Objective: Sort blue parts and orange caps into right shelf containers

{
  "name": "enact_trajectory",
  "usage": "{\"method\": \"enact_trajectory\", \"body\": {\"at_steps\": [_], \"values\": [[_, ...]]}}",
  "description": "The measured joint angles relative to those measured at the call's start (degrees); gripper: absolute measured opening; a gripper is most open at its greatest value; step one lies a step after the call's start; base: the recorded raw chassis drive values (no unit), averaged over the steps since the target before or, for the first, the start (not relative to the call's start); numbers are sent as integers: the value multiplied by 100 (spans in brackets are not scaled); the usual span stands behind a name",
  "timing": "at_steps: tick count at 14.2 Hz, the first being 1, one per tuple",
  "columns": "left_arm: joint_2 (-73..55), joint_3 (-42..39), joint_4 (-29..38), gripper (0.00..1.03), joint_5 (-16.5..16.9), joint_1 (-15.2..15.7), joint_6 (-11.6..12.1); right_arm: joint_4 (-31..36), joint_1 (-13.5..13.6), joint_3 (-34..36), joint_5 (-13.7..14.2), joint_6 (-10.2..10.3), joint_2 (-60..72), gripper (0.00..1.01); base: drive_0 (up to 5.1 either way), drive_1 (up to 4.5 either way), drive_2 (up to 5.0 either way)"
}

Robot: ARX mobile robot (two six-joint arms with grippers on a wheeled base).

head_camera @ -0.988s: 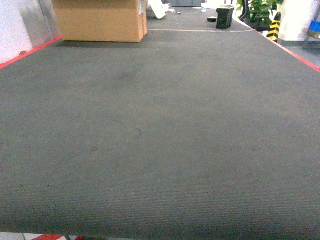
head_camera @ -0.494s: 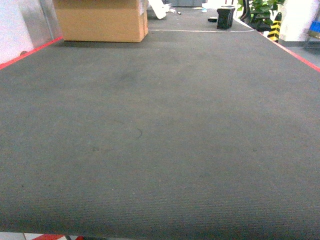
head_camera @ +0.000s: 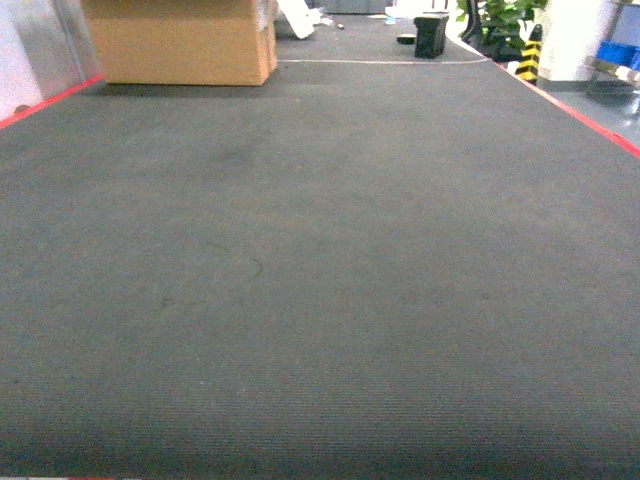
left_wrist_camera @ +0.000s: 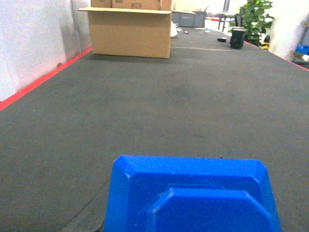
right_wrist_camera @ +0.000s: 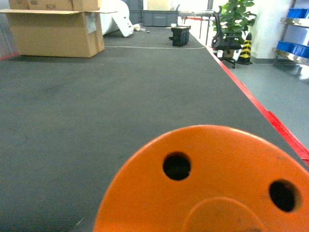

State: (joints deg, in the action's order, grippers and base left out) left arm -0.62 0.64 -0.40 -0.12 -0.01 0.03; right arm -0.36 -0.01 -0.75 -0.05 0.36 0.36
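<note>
We see even, diffuse indoor light in all three views, with no hard shadows on the dark carpet [head_camera: 320, 300]. In the head view the carpet reads dim and grainy, its weave softening toward the lower edge. Both wrist views are brighter; the far background near the plant [right_wrist_camera: 234, 19] is overexposed. The blue part [left_wrist_camera: 190, 198] and the orange cap [right_wrist_camera: 207, 183] fill the lower frames, close and slightly soft, vividly saturated. A faint shadow lies beneath the box [left_wrist_camera: 130, 31].
</note>
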Motion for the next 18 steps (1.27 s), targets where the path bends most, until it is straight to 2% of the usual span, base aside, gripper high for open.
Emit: {"method": "enact_trajectory", "body": {"at_steps": [18], "values": [[0,-2,-2,42,9,0,0,0,0,0,2,0,0,44,-162,-162,-162]]}}
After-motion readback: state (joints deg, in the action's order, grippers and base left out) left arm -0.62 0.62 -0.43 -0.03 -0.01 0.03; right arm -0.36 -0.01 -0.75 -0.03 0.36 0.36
